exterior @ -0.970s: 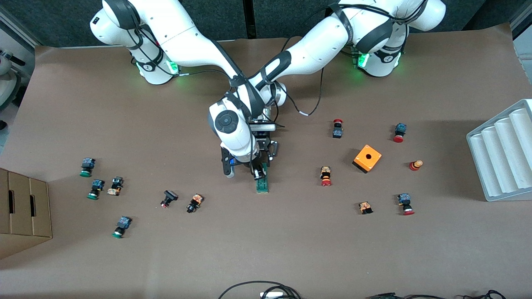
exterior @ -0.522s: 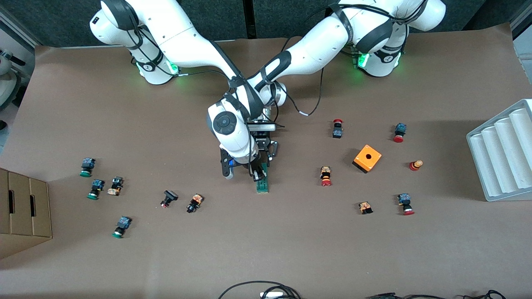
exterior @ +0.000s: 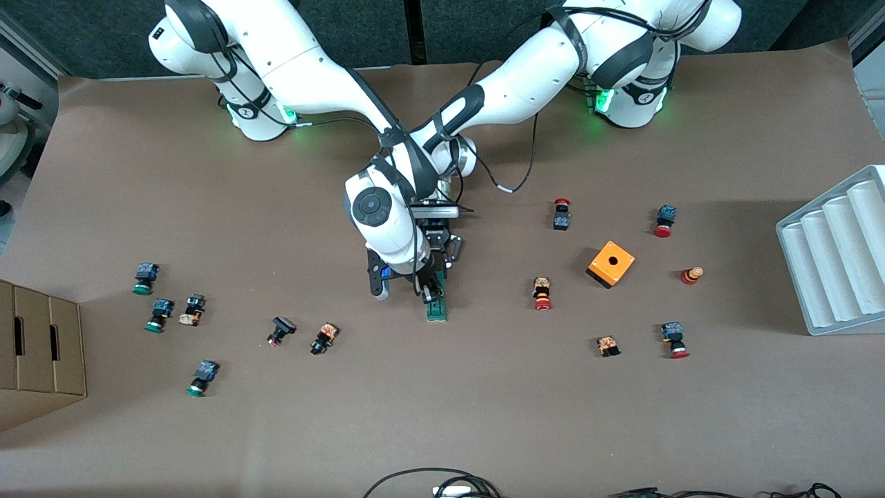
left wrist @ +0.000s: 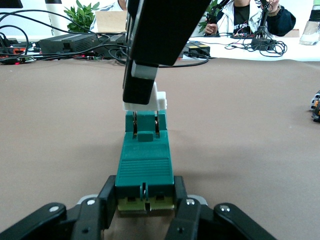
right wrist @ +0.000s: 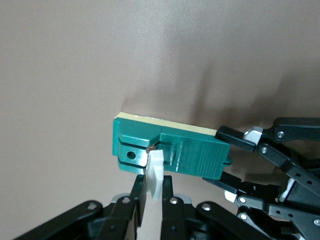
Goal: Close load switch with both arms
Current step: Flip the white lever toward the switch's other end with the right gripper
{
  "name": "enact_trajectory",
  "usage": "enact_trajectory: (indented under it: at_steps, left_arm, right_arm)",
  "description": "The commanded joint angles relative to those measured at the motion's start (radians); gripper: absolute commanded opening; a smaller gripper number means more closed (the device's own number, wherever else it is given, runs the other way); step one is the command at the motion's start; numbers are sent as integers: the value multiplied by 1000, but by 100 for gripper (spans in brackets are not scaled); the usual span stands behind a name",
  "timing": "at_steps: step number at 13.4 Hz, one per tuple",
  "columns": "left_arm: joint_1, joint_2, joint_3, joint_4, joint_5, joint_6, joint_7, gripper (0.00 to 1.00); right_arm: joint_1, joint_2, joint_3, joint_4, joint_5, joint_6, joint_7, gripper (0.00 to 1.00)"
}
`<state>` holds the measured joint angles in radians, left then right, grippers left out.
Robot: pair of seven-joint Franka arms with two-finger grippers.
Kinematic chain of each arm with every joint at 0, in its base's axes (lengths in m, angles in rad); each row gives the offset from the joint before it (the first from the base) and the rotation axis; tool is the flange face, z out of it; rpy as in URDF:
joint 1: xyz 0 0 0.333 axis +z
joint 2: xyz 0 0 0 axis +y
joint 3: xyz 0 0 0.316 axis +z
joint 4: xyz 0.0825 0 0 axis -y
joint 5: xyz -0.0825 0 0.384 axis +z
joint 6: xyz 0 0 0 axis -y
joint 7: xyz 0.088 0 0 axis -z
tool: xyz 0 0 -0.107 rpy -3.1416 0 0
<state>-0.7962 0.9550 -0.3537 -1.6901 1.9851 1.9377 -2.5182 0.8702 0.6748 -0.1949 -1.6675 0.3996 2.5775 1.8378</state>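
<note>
The load switch (exterior: 436, 308) is a narrow green block lying on the brown table at its middle. My left gripper (exterior: 438, 275) is shut on the switch's end that lies farther from the front camera; in the left wrist view its fingers (left wrist: 107, 200) clamp both sides of the green block (left wrist: 145, 167). My right gripper (exterior: 429, 287) comes down from above and is shut on the white tab (right wrist: 155, 172), which stands up from the green body (right wrist: 195, 152). The tab also shows in the left wrist view (left wrist: 159, 100). Both arms cross over the switch.
An orange square box (exterior: 610, 263) with a hole sits toward the left arm's end, with small push buttons (exterior: 542, 293) around it. More buttons (exterior: 323, 338) lie toward the right arm's end. A white ridged tray (exterior: 836, 256) and a cardboard box (exterior: 41, 346) stand at the table's ends.
The right arm's wrist has shifted very slightly. The switch and the left gripper have stayed in place.
</note>
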Motion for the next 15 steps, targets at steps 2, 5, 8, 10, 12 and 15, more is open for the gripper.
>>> enact_trajectory:
  at_steps: [2,5,8,10,12,15]
  left_arm:
    - [-12,14,9,26,20,-10,-13,35]
    - [-12,14,9,26,20,-10,-13,35]
    - [-12,14,9,26,20,-10,-13,36]
    - [-12,14,9,26,20,-10,-13,36]
    - [-12,14,9,26,20,-10,-13,36]
    - [-12,14,9,26,20,-10,-13,38]
  right_arm:
    - [-28,12,12,41,28,-3,-12,19]
    - [-31,22,12,48,28,-2,-14,19]
    - [-51,32,25,60,27,-2,-12,19]
    - [-74,46,38,81,27,-2,-12,20]
    - [-82,60,40,103,27,-2,-12,20]
    - [-91,78,40,124,27,-2,-14,20]
